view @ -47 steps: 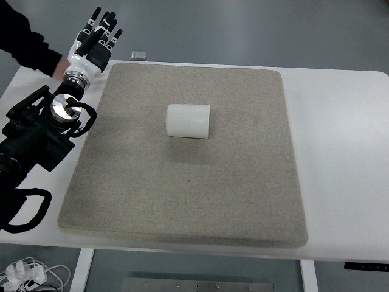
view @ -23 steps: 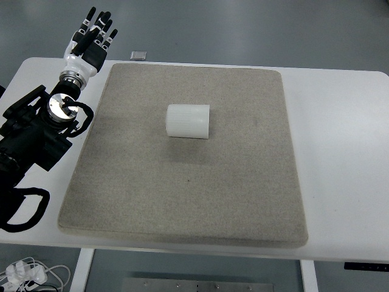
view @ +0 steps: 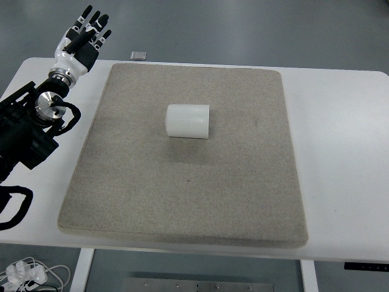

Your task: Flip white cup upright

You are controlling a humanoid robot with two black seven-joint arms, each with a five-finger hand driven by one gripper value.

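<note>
A white ribbed cup (view: 188, 121) lies on its side near the middle of the grey-brown felt mat (view: 182, 194), its axis running left to right. My left hand (view: 82, 36) hovers at the table's far left corner, well away from the cup, with fingers spread and nothing in them. Its black arm (view: 27, 131) comes in along the left edge. The right arm does not show.
The mat covers most of the white table (view: 340, 152). A small pale grey flat object (view: 139, 55) sits at the table's far edge, just beyond the mat. White cables (view: 24, 274) lie on the floor at lower left.
My left hand and arm have drifted left and slightly farther away. The person's dark sleeve seen at upper left a second ago is gone. The cup has not moved.
</note>
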